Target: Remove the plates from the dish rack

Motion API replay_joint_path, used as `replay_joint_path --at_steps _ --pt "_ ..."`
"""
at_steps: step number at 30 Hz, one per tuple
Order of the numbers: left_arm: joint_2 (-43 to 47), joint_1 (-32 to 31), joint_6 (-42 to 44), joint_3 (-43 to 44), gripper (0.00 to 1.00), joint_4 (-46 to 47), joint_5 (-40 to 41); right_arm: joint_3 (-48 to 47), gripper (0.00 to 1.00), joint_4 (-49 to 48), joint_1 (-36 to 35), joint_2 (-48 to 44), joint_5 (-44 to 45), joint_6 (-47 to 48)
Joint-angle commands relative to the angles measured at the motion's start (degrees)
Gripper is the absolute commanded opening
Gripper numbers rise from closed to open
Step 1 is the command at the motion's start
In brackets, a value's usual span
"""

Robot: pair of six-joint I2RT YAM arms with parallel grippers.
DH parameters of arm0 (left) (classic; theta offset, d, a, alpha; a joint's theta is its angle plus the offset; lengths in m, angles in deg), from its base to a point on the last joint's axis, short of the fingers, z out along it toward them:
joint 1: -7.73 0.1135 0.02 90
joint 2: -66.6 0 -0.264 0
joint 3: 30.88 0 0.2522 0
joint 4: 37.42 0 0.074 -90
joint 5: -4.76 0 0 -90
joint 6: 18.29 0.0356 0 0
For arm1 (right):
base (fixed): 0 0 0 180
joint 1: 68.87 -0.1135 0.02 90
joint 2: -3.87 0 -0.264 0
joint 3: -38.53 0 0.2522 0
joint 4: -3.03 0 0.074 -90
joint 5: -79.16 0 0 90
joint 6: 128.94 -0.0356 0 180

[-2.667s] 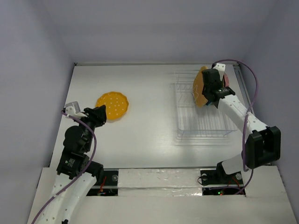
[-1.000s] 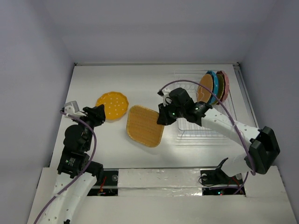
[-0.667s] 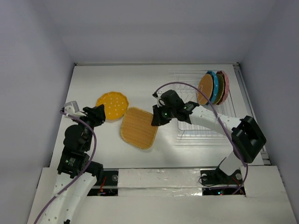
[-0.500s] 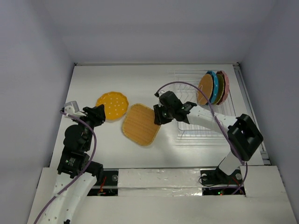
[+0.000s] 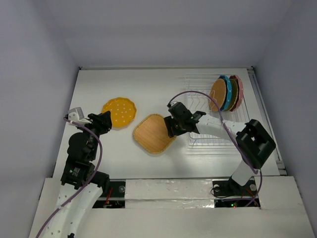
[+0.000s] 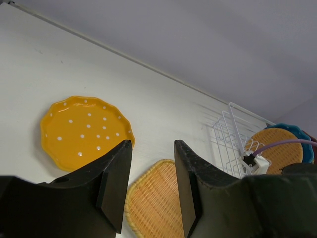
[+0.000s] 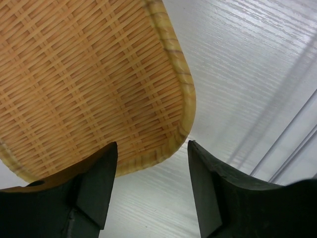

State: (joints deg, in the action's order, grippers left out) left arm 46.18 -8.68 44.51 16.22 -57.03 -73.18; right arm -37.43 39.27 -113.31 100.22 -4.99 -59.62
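Note:
The rounded-square woven plate (image 5: 152, 134) lies flat on the table, left of the dish rack (image 5: 214, 130). My right gripper (image 5: 172, 126) is open at its right edge; in the right wrist view (image 7: 151, 146) the jaws stand apart around the plate's corner (image 7: 89, 74) without gripping it. The yellow dotted plate (image 5: 119, 111) lies flat further left. A round woven plate (image 5: 216, 94), a blue one (image 5: 225, 92), another woven one (image 5: 232, 92) and a pink one (image 5: 239, 89) stand in the rack's far end. My left gripper (image 5: 103, 122) is open and empty (image 6: 151, 146), near the yellow plate (image 6: 84, 129).
The rack's near slots (image 5: 213, 136) hold nothing. Rack wires show at the right edge of the right wrist view (image 7: 297, 131). The right arm's purple cable (image 5: 198, 94) loops over the rack. White walls close in the table on three sides.
My right gripper carried the woven square plate from the rack leftwards, laid it flat on the table and opened. The left arm has not moved.

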Motion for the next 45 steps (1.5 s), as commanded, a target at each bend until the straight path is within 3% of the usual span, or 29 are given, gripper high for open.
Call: replay_joint_path --at_steps 1,6,9,10,12,15,20,21,25,26,29,37,45 --pt "-0.3 0.2 0.2 -0.5 0.37 2.7 -0.2 0.0 0.65 1.2 0.0 -2.3 2.7 0.9" --pt "-0.2 0.2 0.2 -0.5 0.37 2.7 -0.2 -1.4 0.7 0.8 -0.6 -7.1 0.8 0.6" --pt "-0.2 0.2 0.2 -0.5 0.37 2.7 -0.2 -2.0 0.57 -1.7 -0.6 -14.6 1.4 -0.5" --pt "-0.1 0.2 0.2 -0.5 0.37 2.8 -0.2 -2.3 0.33 -2.8 -0.6 -16.4 2.9 -0.7" --pt "-0.1 0.2 0.2 -0.5 0.36 2.7 -0.2 -3.8 0.0 -2.0 -0.6 -20.5 10.6 -1.1" --pt "0.0 0.2 0.2 -0.5 0.35 2.7 -0.2 -5.4 0.0 -0.2 3.7 -22.4 20.8 -1.3" --pt "0.5 0.2 0.3 -0.4 0.18 2.5 -0.2 -5.0 0.0 1.5 15.8 -25.1 26.0 -0.8" --pt "0.6 0.2 0.3 -0.3 0.16 2.4 -0.2 -4.9 0.03 1.8 19.4 -25.2 27.2 -0.4" --pt "0.7 0.2 0.3 -0.3 0.05 2.2 -0.2 -5.8 0.35 3.9 23.9 -23.4 28.3 0.0" --pt "0.8 0.2 0.3 -0.2 0.04 2.1 -0.2 -6.1 0.38 4.0 24.7 -22.2 28.7 0.0" --pt "0.9 0.2 0.3 -0.2 0.06 2.1 -0.2 -6.2 0.44 3.7 26.2 -20.2 28.6 -0.1" --pt "0.9 0.2 0.3 -0.2 0.24 2.2 -0.2 -3.6 0.43 1.1 27.2 -15.7 30.3 -2.4" --pt "0.9 0.2 0.3 -0.2 0.28 2.2 -0.2 -1.6 0.41 -1.7 28.3 -12.6 30.7 -3.0"
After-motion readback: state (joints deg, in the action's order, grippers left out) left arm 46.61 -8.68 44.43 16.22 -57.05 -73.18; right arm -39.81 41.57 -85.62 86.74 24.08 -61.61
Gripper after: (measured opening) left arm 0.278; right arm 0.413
